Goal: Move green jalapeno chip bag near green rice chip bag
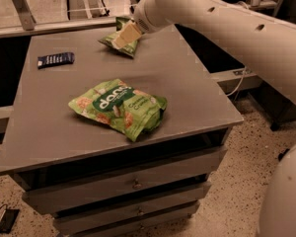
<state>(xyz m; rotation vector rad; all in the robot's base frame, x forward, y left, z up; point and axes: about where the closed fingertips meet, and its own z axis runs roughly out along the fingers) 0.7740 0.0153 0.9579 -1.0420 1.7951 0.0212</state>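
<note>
The gripper sits at the far edge of the grey table, at the end of a thick white arm that reaches in from about 2 o'clock. Its pale beige tip hangs above the green jalapeno chip bag, not touching the wrinkled foil. Whether the jaws are open or closed I cannot tell.

The green jalapeno chip bag lies at the back of the table, a little right of the middle, with one corner pointing toward 9 o'clock. The green rice chip bag lies flat near the table's centre, its white lettering facing up. From it the jalapeno bag is at roughly 12 o'clock and well apart, with bare tabletop between them.

A small dark blue packet lies at about 10 o'clock from the rice bag, near the left edge of the table. Below the tabletop, drawer fronts face the camera, and speckled floor shows to the right.
</note>
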